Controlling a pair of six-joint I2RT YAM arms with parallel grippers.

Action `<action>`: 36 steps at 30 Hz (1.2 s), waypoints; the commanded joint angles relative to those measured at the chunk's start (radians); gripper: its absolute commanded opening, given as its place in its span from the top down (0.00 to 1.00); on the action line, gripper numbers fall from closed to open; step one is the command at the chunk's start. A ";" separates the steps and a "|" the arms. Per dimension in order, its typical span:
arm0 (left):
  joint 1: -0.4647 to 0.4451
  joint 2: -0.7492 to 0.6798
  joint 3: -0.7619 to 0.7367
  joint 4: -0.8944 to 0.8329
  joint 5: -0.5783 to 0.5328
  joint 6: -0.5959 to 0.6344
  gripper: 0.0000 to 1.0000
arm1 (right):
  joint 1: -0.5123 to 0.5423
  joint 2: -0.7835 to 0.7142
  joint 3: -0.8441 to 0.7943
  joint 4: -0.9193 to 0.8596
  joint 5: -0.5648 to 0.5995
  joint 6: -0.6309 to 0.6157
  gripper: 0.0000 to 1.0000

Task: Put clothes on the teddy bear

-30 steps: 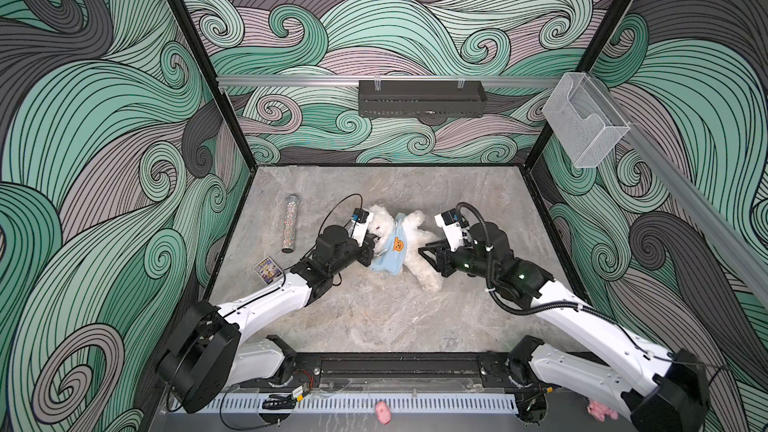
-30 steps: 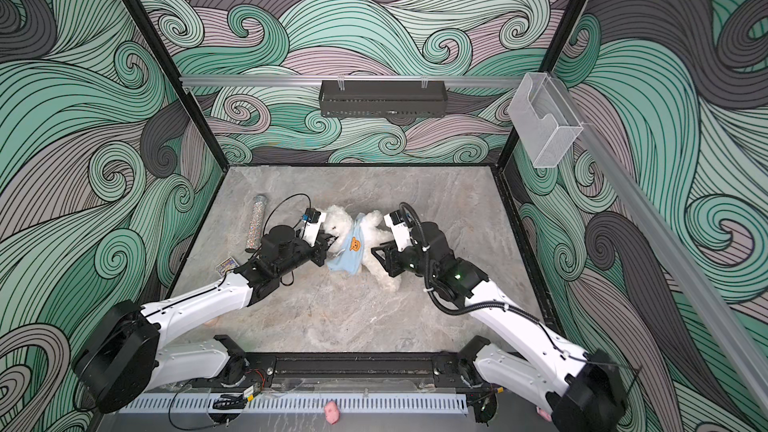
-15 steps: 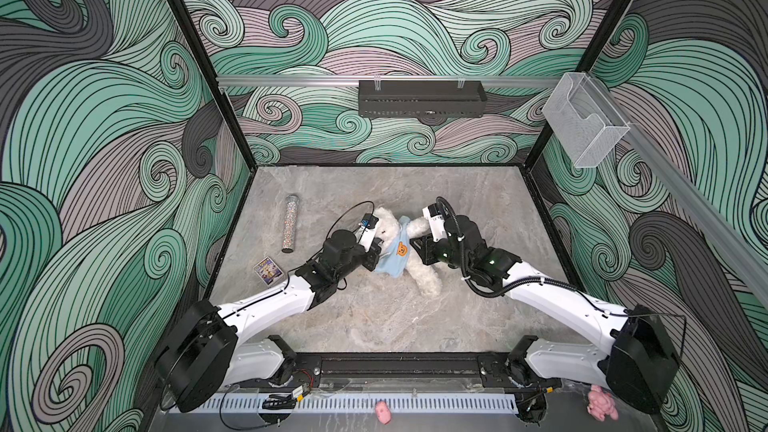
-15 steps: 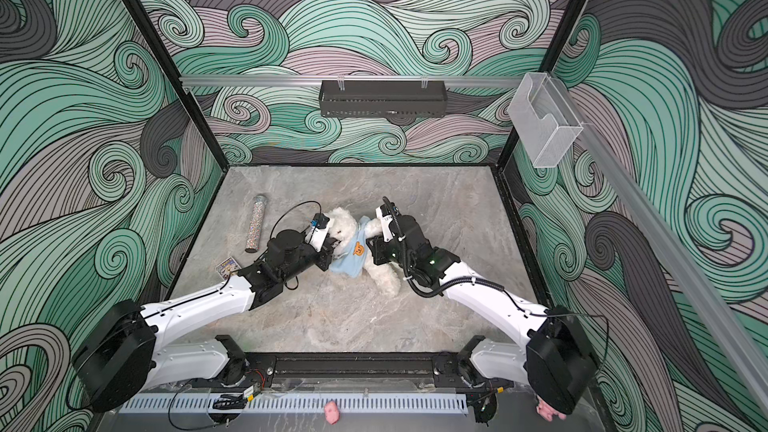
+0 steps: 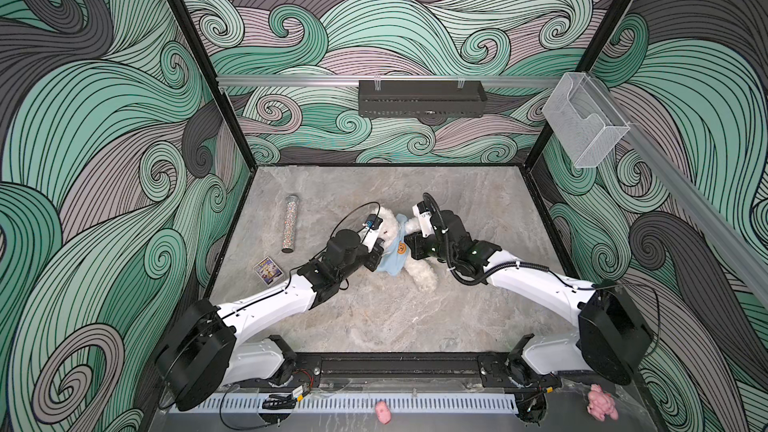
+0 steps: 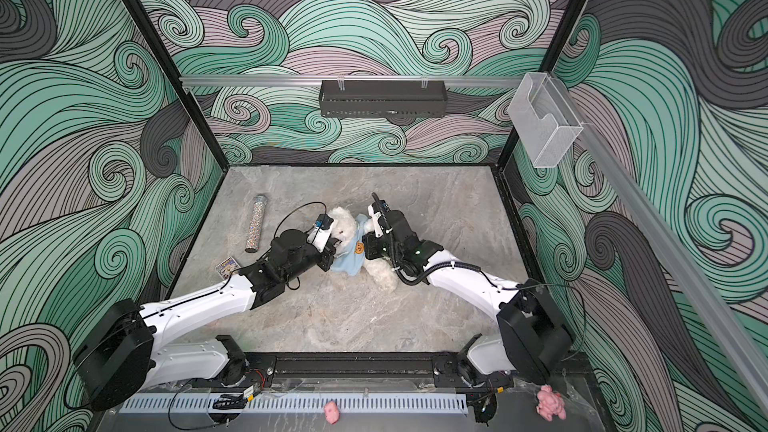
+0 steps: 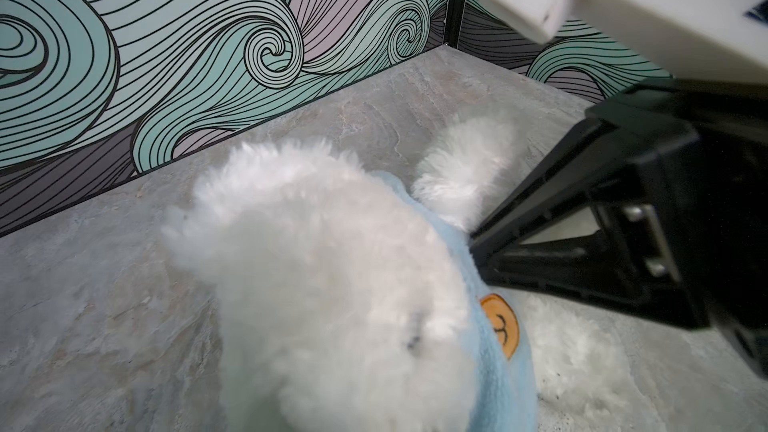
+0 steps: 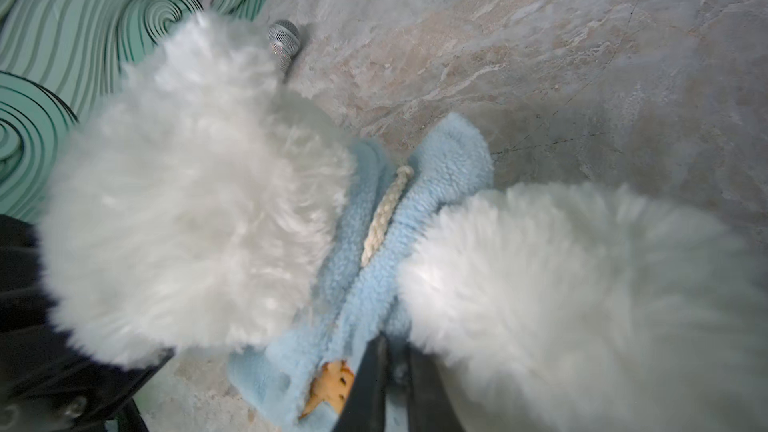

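The fluffy white teddy bear lies on its back mid-floor in both top views, head toward the left. It wears a light-blue fleece garment with an orange patch. My left gripper is shut at the garment's left hem; in the left wrist view the bear's fluff hides its fingertips. My right gripper is shut on the blue fleece beside the patch, between the bear's body and arm. It appears again in a top view as the right gripper.
A glittery tube and a small picture card lie on the stone floor to the left. Two pink plush toys sit outside the front rail. A black shelf and a clear holder hang on the walls.
My right arm swung left to the bear's right side and its jaws closed on the blue garment. The left arm crept forward a little, still shut.
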 commanded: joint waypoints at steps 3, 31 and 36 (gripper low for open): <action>-0.040 -0.013 0.049 0.011 0.005 0.025 1.00 | -0.028 -0.004 0.043 -0.008 0.161 0.020 1.00; -0.146 -0.080 0.120 -0.313 -0.779 -0.299 1.00 | -0.349 -0.195 -0.182 -0.087 0.208 0.182 1.00; -0.109 -0.070 0.164 -0.473 -0.841 -0.428 1.00 | -0.351 -0.218 -0.196 -0.098 0.220 0.161 1.00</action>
